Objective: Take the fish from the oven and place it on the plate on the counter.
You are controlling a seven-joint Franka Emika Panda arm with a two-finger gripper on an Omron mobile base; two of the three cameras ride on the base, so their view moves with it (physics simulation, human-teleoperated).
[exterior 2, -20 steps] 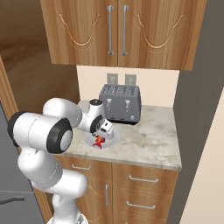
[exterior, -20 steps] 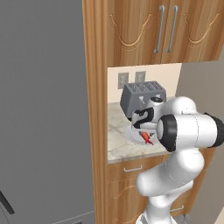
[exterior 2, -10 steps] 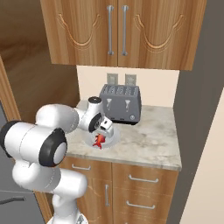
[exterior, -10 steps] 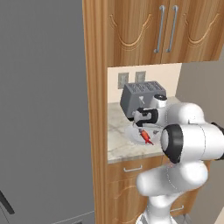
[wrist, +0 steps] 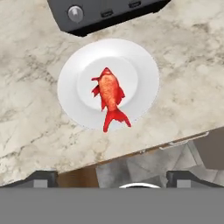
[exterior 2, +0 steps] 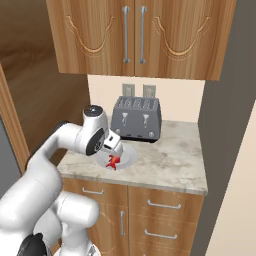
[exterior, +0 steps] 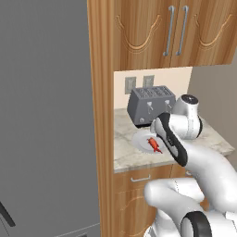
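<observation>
Arm swung since earlier frame: elbow now low, hand lifted back from plate (wrist: 146, 74); fish (wrist: 109, 94) no longer at fingers (wrist: 39, 177), lies on plate, tail over near rim. Fingers spread wide, gripping nothing. Plate sits on tabletop (wrist: 192, 78) just before toaster (exterior 2: 136, 119). Step in hand, by my read: retreat. Lift straight up, avoid toaster, don't nudge plate. Count: one fish, one plate, one toaster.

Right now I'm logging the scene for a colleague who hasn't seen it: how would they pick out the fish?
Find the speckled stone counter under the wooden wall cabinets, with a dark grey toaster at the back. In front of the toaster lies a round white plate. The fish lies on it: small, red-orange, fork-tailed, the one bright thing there.
</observation>
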